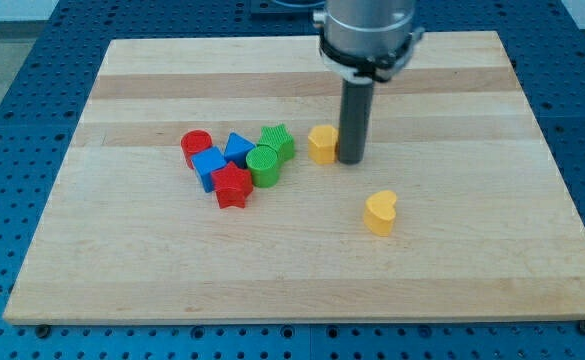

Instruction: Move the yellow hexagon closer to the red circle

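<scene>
Touching, seemingly: my tip [350, 159], yellow hexagon [322, 143] upright.

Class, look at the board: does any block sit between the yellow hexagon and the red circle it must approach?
Yes. Between the yellow hexagon and the red circle stand two green blocks and the blue triangle. My tip sits just at the hexagon's right, nothing between them.

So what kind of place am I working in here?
Likely a robotics lab bench: a wooden board resting on a blue perforated table, small coloured blocks, and my tip beside the yellow hexagon.
</scene>
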{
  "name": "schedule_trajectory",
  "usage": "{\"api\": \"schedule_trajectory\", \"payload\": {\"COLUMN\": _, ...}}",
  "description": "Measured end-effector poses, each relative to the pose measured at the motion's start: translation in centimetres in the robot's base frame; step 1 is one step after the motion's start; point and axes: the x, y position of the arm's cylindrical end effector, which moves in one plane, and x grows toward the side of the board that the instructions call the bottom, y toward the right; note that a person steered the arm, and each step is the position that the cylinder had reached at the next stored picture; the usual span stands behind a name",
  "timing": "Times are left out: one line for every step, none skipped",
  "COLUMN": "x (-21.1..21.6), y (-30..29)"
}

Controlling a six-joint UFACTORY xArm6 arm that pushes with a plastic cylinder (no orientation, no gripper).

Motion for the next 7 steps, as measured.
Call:
{"api": "schedule_trajectory", "payload": {"x": 0.3, "y": 0.5}}
{"api": "schedule_trajectory", "payload": {"x": 2.0, "y": 1.4}}
{"api": "schedule_trajectory", "payload": {"x": 1.3, "y": 0.5}}
{"api": "schedule_trajectory", "payload": {"x": -1.2, "y": -1.4}}
{"api": "schedule_trajectory", "payload": {"x": -3.8, "y": -3.4}}
{"api": "schedule_trajectory", "payload": {"x": -3.9, "y": -3.2}}
{"api": "schedule_trajectory", "payload": {"x": -2.9, "y": -1.9}}
